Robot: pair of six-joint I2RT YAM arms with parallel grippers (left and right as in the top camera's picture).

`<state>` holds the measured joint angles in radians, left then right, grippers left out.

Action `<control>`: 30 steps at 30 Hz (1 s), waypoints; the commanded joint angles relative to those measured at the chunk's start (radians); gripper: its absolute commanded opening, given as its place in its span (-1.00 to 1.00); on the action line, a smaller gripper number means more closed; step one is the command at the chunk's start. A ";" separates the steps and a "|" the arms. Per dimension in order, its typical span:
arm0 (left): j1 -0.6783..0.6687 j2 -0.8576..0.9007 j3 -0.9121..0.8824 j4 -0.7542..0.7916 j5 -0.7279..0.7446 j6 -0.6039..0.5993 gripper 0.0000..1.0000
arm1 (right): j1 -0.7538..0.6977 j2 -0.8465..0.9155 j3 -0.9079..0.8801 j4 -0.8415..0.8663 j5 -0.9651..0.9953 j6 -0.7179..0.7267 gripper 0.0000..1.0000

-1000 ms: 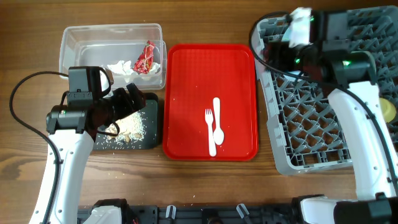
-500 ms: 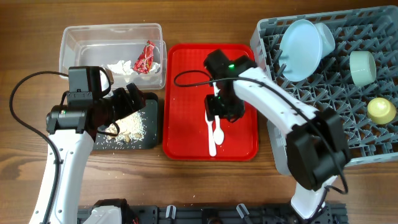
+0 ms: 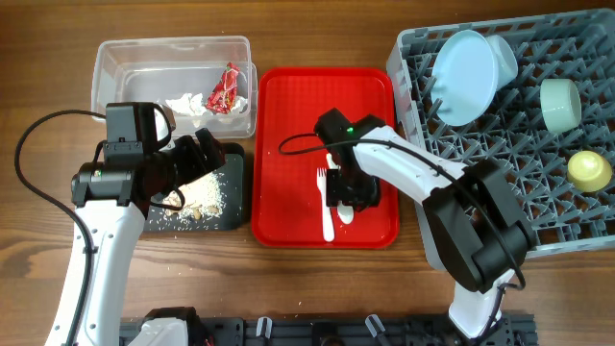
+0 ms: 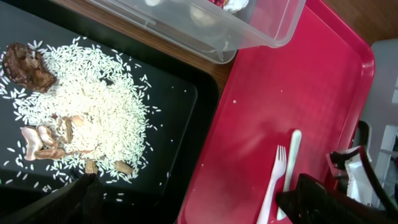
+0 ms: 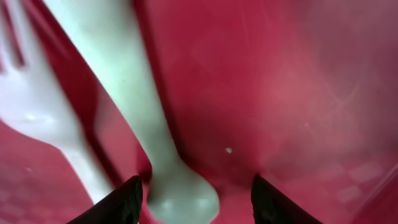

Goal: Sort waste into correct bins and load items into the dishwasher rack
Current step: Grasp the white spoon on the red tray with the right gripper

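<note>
Step in hand: spoon [image 5: 130,87] pickup. Right pincer [image 5: 198,202] down on red tray [image 3: 288,144], midway between left and right tabletop edges, fingers [image 5: 122,203] apart astride spoon, fork [image 3: 325,207] just beside. Next: close on handle, lift, carry to rack [image 3: 480,173] at right edge.

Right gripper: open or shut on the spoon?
Open. In the right wrist view the right gripper's fingertips stand apart on either side of the spoon, which lies on the red tray, red showing between.

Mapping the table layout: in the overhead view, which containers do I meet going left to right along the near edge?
Black tray → red tray → rack. The clear tub is left out, since it sits behind the black tray.
</note>
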<state>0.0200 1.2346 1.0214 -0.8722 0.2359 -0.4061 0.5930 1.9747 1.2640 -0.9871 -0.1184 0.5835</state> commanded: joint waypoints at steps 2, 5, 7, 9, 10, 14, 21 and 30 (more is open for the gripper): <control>0.006 -0.008 0.006 -0.001 0.002 0.002 0.99 | 0.005 0.008 -0.045 0.004 -0.005 0.019 0.14; 0.006 -0.008 0.006 -0.001 0.002 0.002 0.99 | 0.004 0.008 -0.062 0.005 -0.005 0.011 0.06; 0.006 -0.008 0.006 0.000 0.002 0.002 1.00 | 0.005 0.008 -0.062 -0.001 -0.007 -0.027 -0.07; 0.006 -0.008 0.006 -0.001 0.002 0.002 1.00 | 0.005 0.008 -0.062 -0.009 -0.032 -0.068 -0.07; 0.006 -0.008 0.006 0.000 0.002 0.002 0.99 | 0.004 0.008 -0.062 -0.008 -0.043 -0.098 -0.07; 0.006 -0.008 0.006 0.000 0.002 0.002 0.99 | 0.004 0.008 -0.062 -0.009 -0.052 -0.198 -0.06; 0.006 -0.008 0.006 0.000 0.002 0.002 0.99 | 0.004 0.008 -0.062 0.035 -0.027 -0.270 0.01; 0.006 -0.008 0.006 -0.008 0.002 0.002 1.00 | 0.004 0.008 -0.062 0.045 -0.009 -0.269 0.01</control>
<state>0.0200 1.2346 1.0214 -0.8791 0.2359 -0.4061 0.5930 1.9499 1.2308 -0.9451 -0.1589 0.3370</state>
